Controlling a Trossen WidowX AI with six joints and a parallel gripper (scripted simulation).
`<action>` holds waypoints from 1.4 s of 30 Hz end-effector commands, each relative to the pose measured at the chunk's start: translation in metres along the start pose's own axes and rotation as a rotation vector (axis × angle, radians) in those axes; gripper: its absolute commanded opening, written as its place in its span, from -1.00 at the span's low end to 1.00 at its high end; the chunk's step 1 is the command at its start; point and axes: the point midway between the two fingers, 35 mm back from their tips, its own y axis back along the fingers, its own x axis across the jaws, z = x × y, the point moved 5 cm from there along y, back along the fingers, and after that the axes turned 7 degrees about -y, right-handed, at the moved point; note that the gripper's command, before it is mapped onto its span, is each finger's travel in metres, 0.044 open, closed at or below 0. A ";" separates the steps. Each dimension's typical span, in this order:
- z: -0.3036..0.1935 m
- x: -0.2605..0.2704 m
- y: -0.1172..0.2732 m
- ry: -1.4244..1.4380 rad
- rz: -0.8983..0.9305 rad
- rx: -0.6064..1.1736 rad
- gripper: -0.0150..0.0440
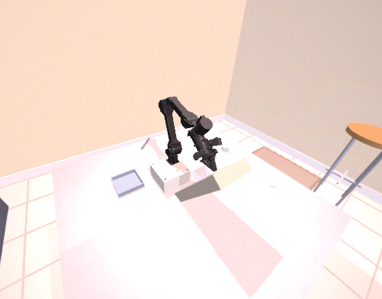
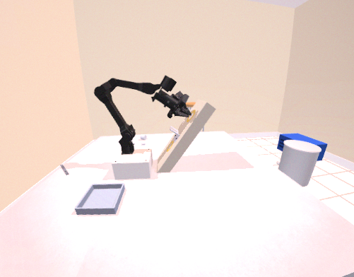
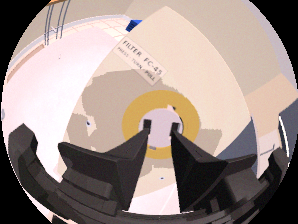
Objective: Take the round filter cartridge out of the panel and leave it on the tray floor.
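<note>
The round pale filter cartridge [image 3: 161,120] sits inside a yellow ring [image 3: 131,120] [image 2: 193,116] on the sloping service panel [image 3: 200,75] [image 2: 190,141] [image 1: 235,173]. My gripper [image 3: 160,133] [image 2: 190,114] [image 1: 215,168] is part-way open, with nothing gripped between the fingers. Its two fingertips are at the dark slots on the left and right of the cartridge face. Whether the tips are inside the slots is hidden. The grey tray [image 1: 130,192] [image 2: 96,211] is empty and lies on the table, away from the panel.
A white box [image 1: 176,184] [image 2: 133,170] stands between the arm's base and the panel. A pale lever-like part [image 2: 174,131] sticks out lower on the panel face. A printed label [image 3: 142,60] lies above the ring. A small grey bar [image 1: 145,143] [image 2: 64,169] lies behind the tray.
</note>
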 end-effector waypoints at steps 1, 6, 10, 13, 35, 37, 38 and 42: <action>0.000 -0.001 0.000 -0.003 -0.003 0.001 -0.12; 0.001 -0.001 0.000 -0.003 -0.003 0.001 -0.12; 0.002 -0.002 0.000 -0.003 -0.003 0.001 -0.12; 0.002 -0.002 0.000 -0.003 -0.003 0.001 -0.12; 0.001 -0.001 -0.005 -0.003 -0.003 0.001 -0.12; 0.001 -0.001 -0.007 -0.003 -0.004 0.000 -0.12; 0.001 -0.001 -0.007 -0.003 -0.004 0.000 -0.12; 0.001 -0.001 -0.007 -0.003 -0.004 0.000 -0.12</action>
